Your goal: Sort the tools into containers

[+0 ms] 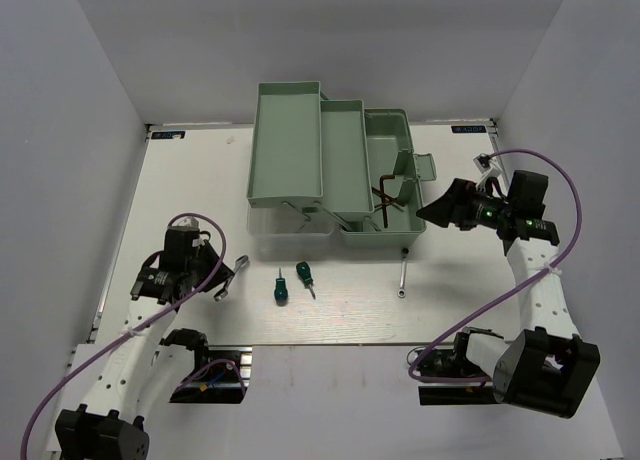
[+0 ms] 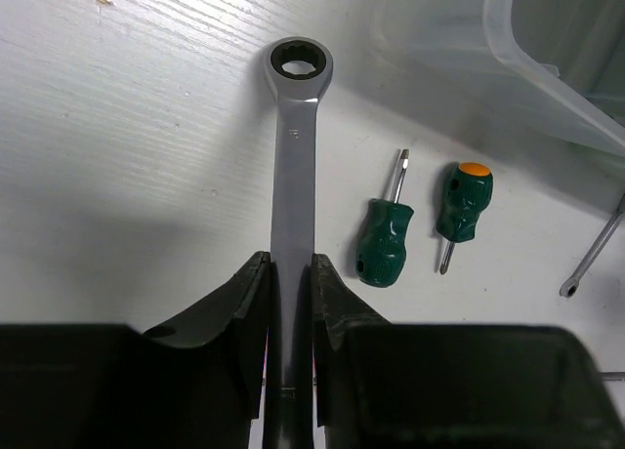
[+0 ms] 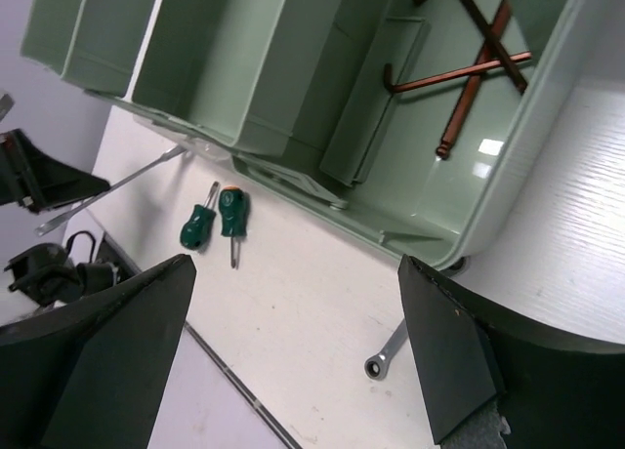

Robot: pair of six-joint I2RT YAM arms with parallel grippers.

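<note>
Silver wrench pinched in my left gripper, my right one spread wide.
My left gripper (image 2: 290, 273), at bottom centre of its wrist view, is clamped narrowly on the shank of a wrench (image 2: 295, 146) whose ring end points up the frame. A green screwdriver (image 2: 383, 242) and an orange-capped screwdriver (image 2: 463, 200) lie just right of it on the white table (image 2: 117, 176). My right gripper (image 3: 296, 268) gapes empty beside the mint toolbox (image 3: 244, 68) — hex keys (image 3: 469, 68) lie in its base, upper right, and a second wrench (image 3: 386, 356) lies at lower centre.
</note>
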